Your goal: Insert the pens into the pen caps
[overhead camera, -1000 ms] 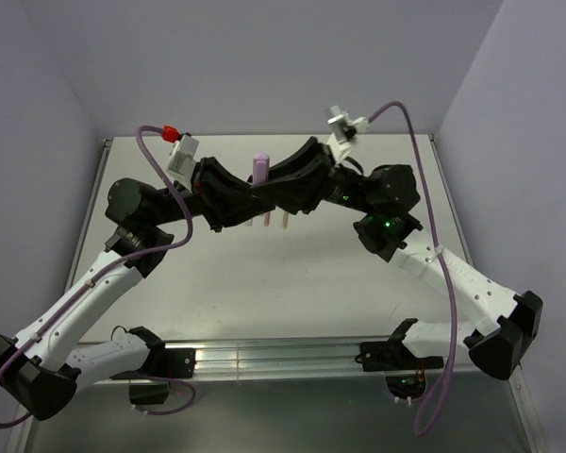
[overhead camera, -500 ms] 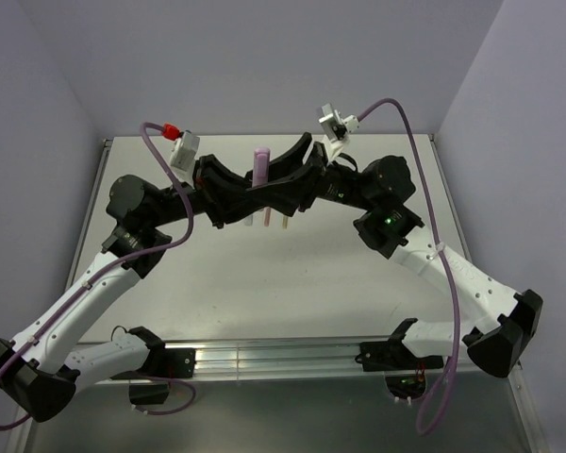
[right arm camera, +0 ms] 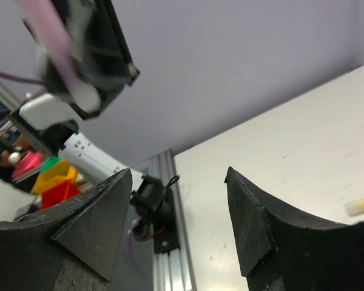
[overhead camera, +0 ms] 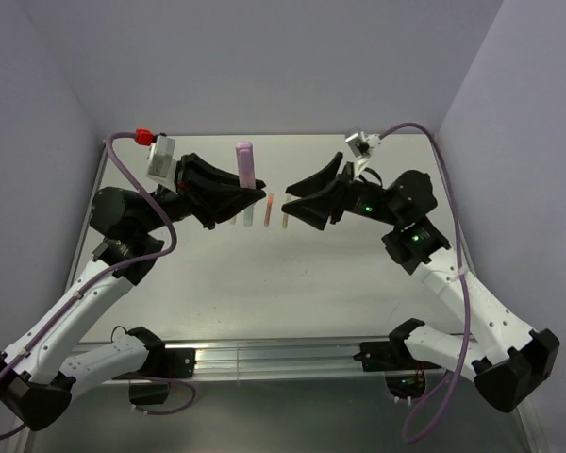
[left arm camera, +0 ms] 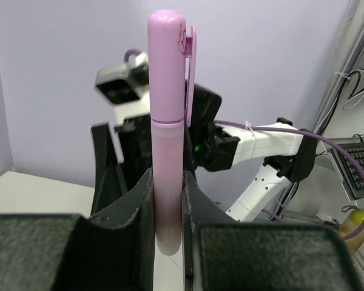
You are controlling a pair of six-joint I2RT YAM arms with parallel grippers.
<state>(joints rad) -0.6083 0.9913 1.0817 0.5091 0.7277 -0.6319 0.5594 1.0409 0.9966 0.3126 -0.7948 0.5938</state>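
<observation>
A pink pen (overhead camera: 249, 175) wearing a purple pen cap (overhead camera: 244, 151) stands upright in my left gripper (overhead camera: 251, 192), which is shut on the pen's lower body. The left wrist view shows the cap (left arm camera: 167, 66) sitting on top of the pen (left arm camera: 168, 176) between the pads. My right gripper (overhead camera: 289, 195) hangs just right of it, open and empty, jaws wide apart (right arm camera: 179, 182). Below both, an orange-red pen (overhead camera: 269, 209), a mint pen (overhead camera: 248, 217) and a yellow pen (overhead camera: 285, 223) lie on the table. The yellow pen (right arm camera: 361, 205) also shows in the right wrist view.
The white table (overhead camera: 292, 283) is walled at the back and both sides. An aluminium rail (overhead camera: 274, 357) with the arm bases runs along its near edge. Coloured bins (right arm camera: 54, 182) stand off the table.
The two grippers, which met at the capped pen, have drawn apart. The right gripper opened, let go and moved right; the left gripper carried the pen slightly left.
</observation>
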